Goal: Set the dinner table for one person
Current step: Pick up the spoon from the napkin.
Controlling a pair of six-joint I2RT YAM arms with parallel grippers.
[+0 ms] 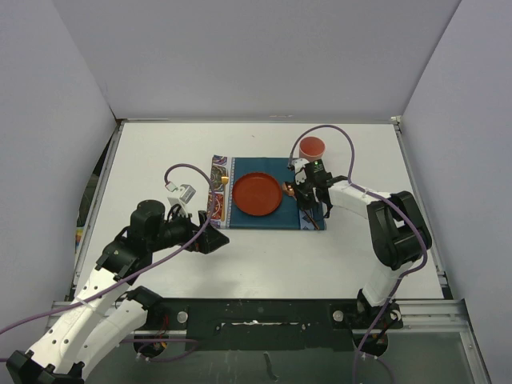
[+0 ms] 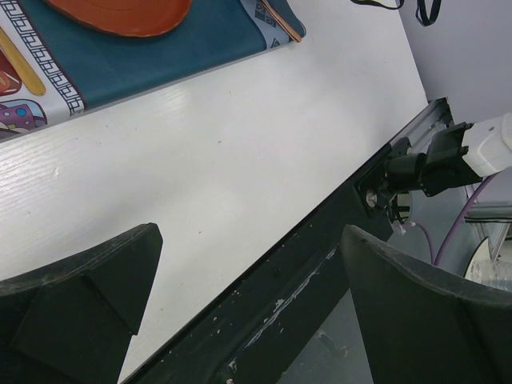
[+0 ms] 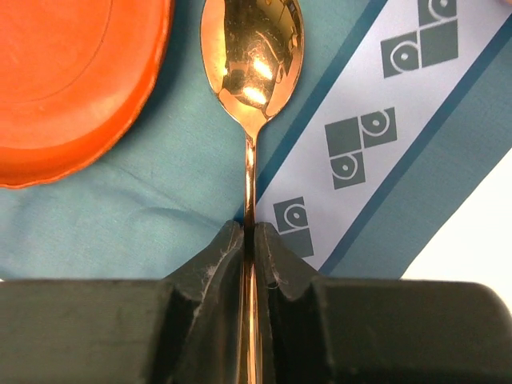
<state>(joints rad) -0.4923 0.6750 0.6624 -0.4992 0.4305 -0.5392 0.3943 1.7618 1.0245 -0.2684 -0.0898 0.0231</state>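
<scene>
The white dinner table (image 1: 160, 160) holds a teal placemat (image 1: 264, 222) with patterned ends. An orange-red plate (image 1: 257, 194) lies on the mat's middle. My right gripper (image 1: 306, 198) is shut on the thin handle of a golden spoon (image 3: 252, 56), right at the mat's surface. In the right wrist view the gripper (image 3: 250, 236) keeps the spoon's bowl over the teal cloth (image 3: 120, 216), just right of the plate (image 3: 64, 80). My left gripper (image 1: 218, 240) is open and empty over bare table near the mat's front left corner. In its own view it (image 2: 250, 240) points at the table's near edge.
A red cup (image 1: 312, 147) stands on the table behind the mat's right end. A golden utensil (image 1: 225, 171) lies on the mat's patterned left end (image 2: 20, 64). The black near rail (image 2: 320, 264) and the right arm's base (image 2: 432, 164) lie ahead of the left gripper.
</scene>
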